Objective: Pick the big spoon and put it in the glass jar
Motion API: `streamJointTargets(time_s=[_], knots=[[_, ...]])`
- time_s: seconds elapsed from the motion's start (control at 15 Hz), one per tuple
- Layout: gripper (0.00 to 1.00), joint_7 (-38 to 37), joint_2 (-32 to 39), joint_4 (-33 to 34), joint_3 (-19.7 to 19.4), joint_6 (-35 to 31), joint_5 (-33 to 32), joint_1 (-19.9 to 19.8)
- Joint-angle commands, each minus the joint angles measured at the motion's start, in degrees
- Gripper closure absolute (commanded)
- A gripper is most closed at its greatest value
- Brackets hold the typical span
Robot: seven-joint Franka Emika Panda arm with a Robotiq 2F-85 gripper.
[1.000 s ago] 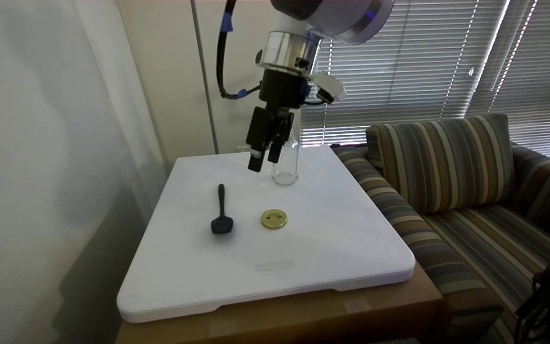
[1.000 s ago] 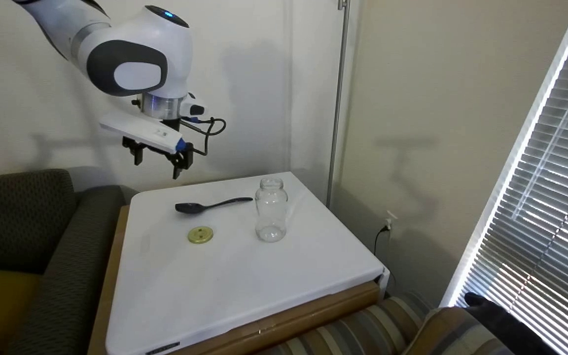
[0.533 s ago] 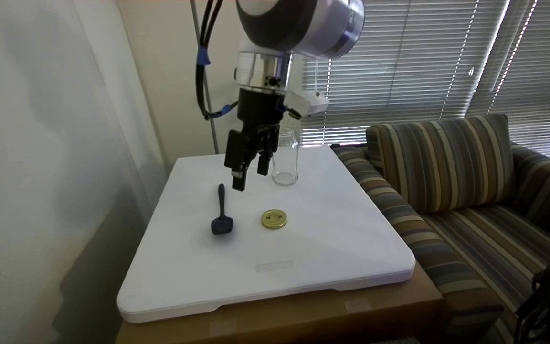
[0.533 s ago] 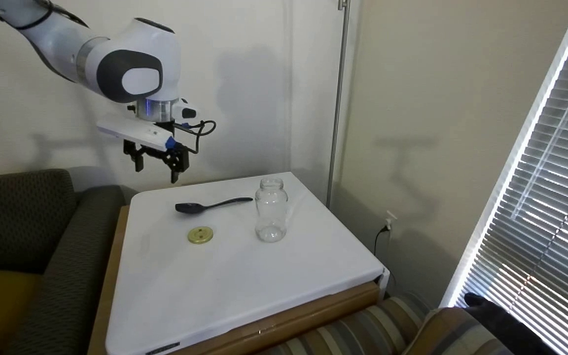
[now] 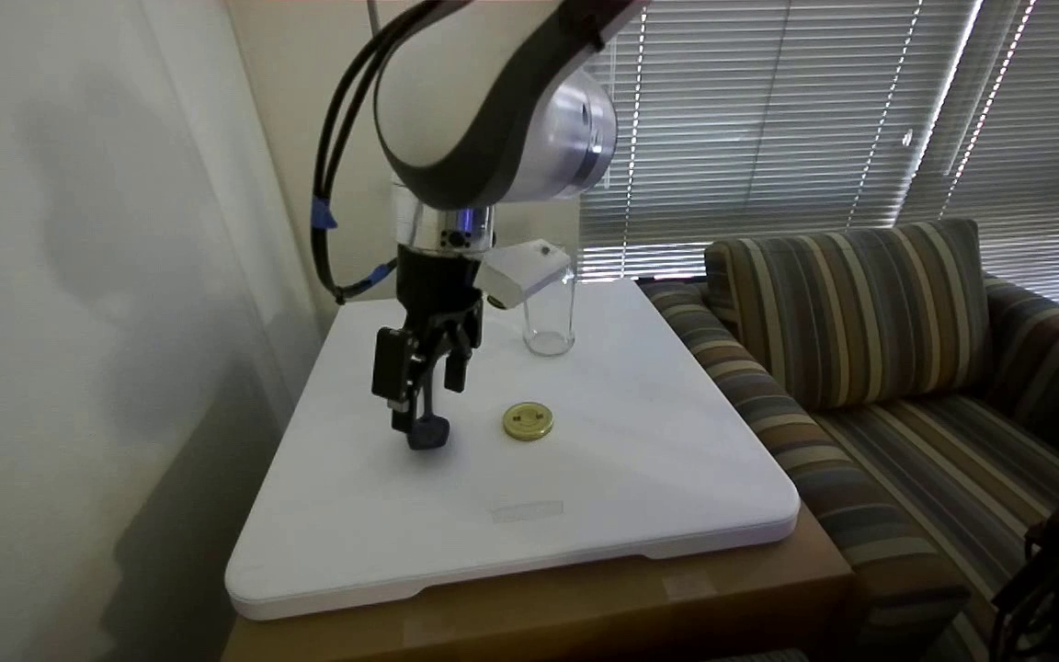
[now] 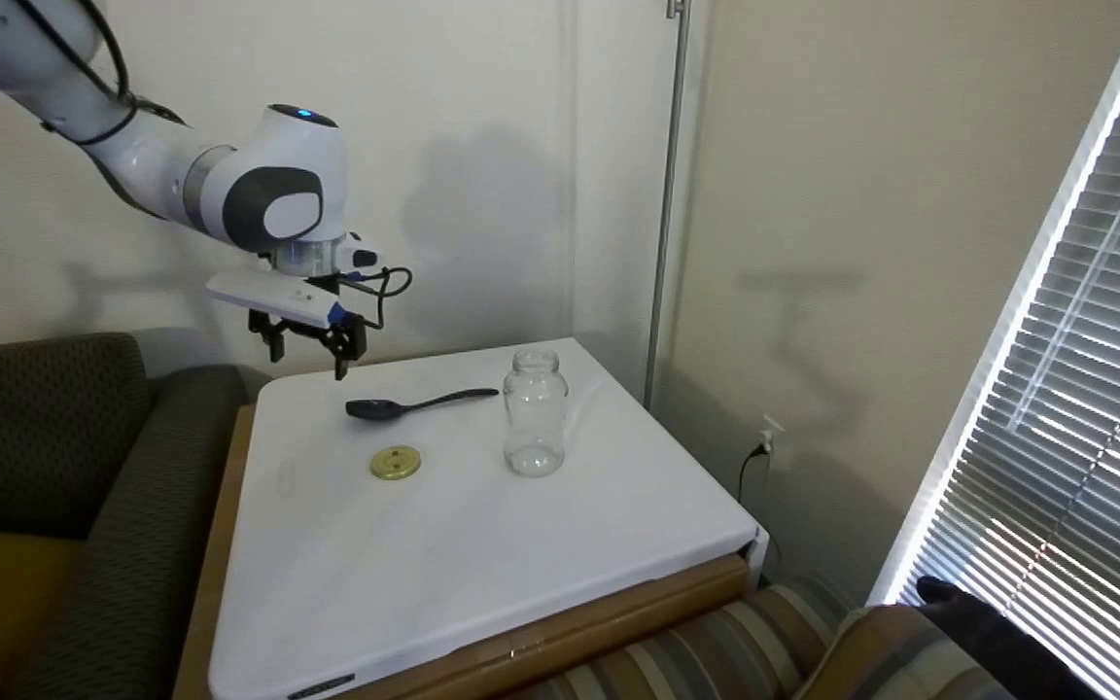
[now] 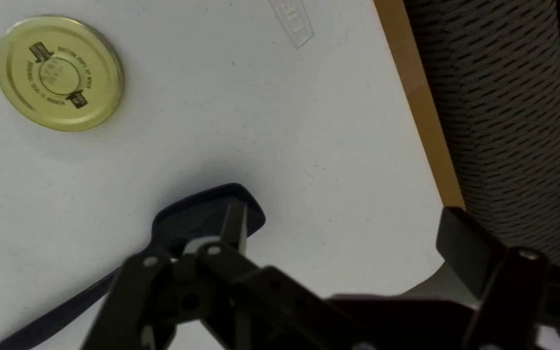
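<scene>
The big spoon, black with a rounded bowl [image 7: 187, 221], lies flat on the white tabletop [image 5: 603, 487]. In both exterior views the clear glass jar [image 6: 535, 418] stands upright near the end of the spoon's handle [image 6: 458, 396]; the wrist view does not include it. My gripper [image 7: 348, 226] is wide open and holds nothing. It hangs above the table, offset from the spoon, with one finger [image 7: 235, 221] overlapping the bowl in the wrist view. Seen from an exterior view, the gripper [image 5: 428, 403] partly covers the spoon's handle.
A flat gold lid [image 7: 59, 73] lies beside the spoon. A striped couch [image 5: 842, 313] adjoins the table on one side, and a dark sofa [image 6: 84, 437] borders another. A pale wall [image 5: 125, 276] rises close to the spoon's side of the table.
My open gripper has come down and shifted across the table, from near the jar to in front of the spoon in an exterior view. Spoon, jar and lid have not moved.
</scene>
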State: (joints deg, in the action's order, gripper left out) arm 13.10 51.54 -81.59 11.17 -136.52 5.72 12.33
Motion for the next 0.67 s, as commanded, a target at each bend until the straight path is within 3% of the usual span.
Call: streamJointTargets(time_s=[0.0, 0.6], knots=[[0.00, -1.09, 5.31, 7.22, -0.41, 4.14, -3.11, 1.45], [0.00, -2.03, 11.93, 21.04, -3.73, 16.00, -11.64, 6.13]])
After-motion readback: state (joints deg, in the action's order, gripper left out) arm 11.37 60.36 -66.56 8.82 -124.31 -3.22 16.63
